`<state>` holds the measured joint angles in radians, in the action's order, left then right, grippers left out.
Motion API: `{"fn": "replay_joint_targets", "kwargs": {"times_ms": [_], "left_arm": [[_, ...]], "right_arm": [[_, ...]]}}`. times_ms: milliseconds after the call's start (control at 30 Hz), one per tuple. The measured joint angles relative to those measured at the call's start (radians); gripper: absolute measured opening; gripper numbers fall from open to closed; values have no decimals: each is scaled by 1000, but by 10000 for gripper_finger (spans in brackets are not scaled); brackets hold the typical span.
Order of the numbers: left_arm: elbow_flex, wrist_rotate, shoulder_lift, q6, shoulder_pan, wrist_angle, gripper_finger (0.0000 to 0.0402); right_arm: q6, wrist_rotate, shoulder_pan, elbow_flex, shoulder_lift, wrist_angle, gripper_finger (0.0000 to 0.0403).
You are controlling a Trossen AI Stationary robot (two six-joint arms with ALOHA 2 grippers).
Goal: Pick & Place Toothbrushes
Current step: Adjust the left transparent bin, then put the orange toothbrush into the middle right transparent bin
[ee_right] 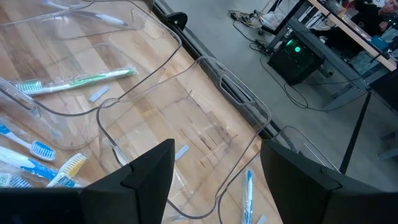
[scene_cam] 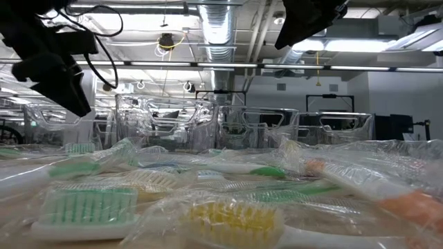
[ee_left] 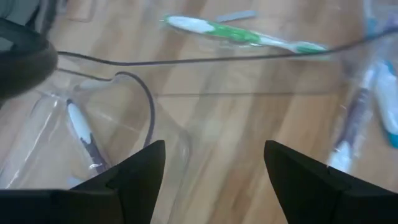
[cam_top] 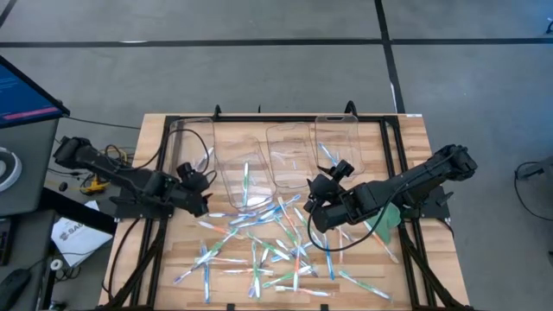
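Closest to the table's front edge, the toothbrushes (cam_top: 268, 250) lie in a loose, crisscrossed heap on the wooden table (cam_top: 406, 142), most of them in clear wrappers, with blue, green and orange accents. Just behind the heap, the right gripper (cam_top: 318, 200) hangs a little right of its centre, fingers (ee_right: 146, 177) parted and holding nothing; the brushes sit below and in front of it, not between the fingers. The left gripper (cam_top: 197, 192) hangs at the heap's left side, fingers (ee_left: 140, 171) spread wide and likewise empty, beside the leftmost of four clear bins (cam_top: 192, 151) that stand in a row at the back of the table. A flat green piece (cam_top: 387, 220) lies under the right arm. The high view shows only a few brushes in the bins, one in the second bin (cam_top: 244, 177) and one in the rightmost (cam_top: 335, 142). The left wrist view adds a purple-accented brush (ee_left: 84, 134) lying inside a bin directly ahead of that gripper, and a green one (ee_left: 242, 34) in the next bin farther off. The right wrist view shows a blue brush (ee_right: 249, 190) inside the bin ahead of its fingers. The low view shows bristle heads up close, green (scene_cam: 86, 207) and yellow (scene_cam: 232, 223), with both arms above them.
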<state>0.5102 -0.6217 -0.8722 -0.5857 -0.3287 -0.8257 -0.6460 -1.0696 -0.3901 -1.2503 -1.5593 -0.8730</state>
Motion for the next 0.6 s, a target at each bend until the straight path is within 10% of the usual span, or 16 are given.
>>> {"fn": "replay_joint_targets", "kwargs": {"times_ms": [600], "left_arm": [[74,53,0,-48,-101,70,269]], "right_arm": [[0,0,0,0,0,0,232]]}}
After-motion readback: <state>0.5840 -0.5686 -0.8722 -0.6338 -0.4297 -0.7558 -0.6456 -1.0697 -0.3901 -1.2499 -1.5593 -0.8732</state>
